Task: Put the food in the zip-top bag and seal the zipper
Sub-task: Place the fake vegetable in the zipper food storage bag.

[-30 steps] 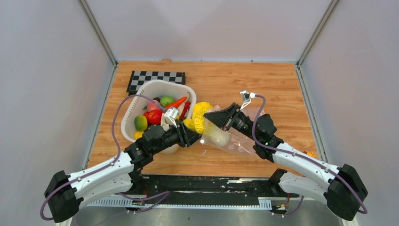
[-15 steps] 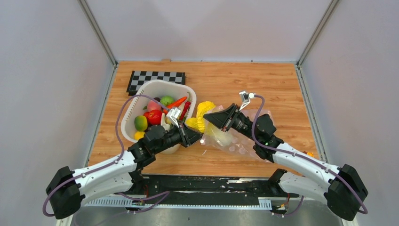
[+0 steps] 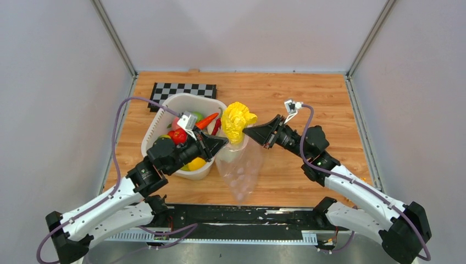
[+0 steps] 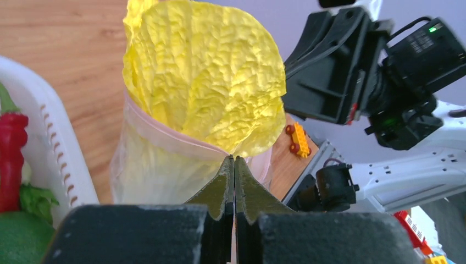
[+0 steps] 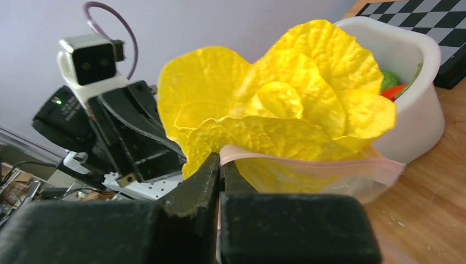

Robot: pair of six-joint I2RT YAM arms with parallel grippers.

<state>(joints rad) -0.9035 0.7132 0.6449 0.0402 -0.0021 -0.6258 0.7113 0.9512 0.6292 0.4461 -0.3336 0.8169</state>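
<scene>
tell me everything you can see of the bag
The bag is clear, crinkly plastic with a faint pink tint and a pink zipper strip round its open mouth. It hangs upright, mouth up, beside the basket. The left tool and right tool pinch opposite sides of the rim, both shut. A yellow cabbage sits in the mouth, leaves sticking out above the strip. Whether its bottom rests on anything cannot be told.

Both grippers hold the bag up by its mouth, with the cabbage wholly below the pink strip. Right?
No. The cabbage sticks out above the pink strip, as the right wrist view shows. The left gripper and right gripper do hold the bag by its mouth.
</scene>
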